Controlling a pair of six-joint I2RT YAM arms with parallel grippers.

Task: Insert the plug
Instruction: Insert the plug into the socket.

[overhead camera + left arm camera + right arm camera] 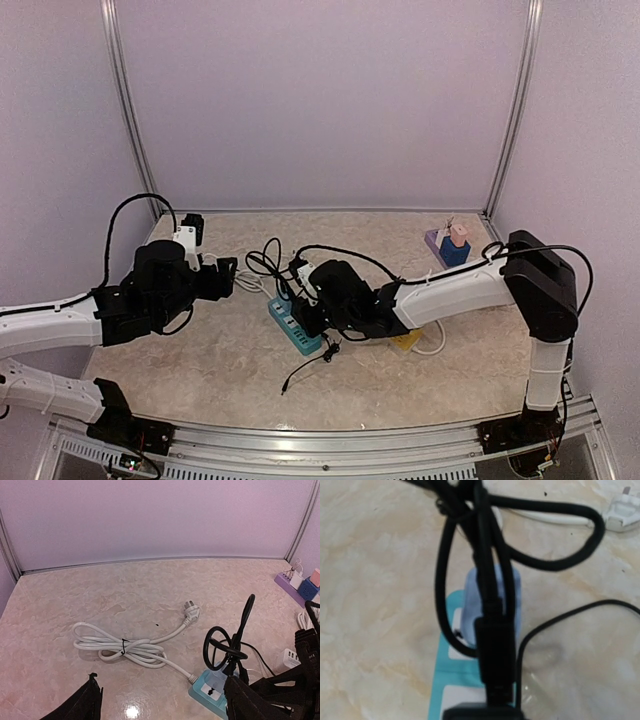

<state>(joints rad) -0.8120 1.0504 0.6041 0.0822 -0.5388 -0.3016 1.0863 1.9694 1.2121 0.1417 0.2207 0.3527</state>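
Black plug [495, 650] clamped between the right gripper's [303, 297] closed fingers, directly under them a teal power strip [297, 332], right arm stretched low and leftward over the table [200, 370], left gripper [228, 277] hovering alongside, fingers spread apart and holding nothing, coiled white cable [125, 647] ahead of them.

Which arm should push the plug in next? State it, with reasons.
Right. Its pincer is shut on the black plug over the teal power strip; the left pincer is open, empty and off to the side.
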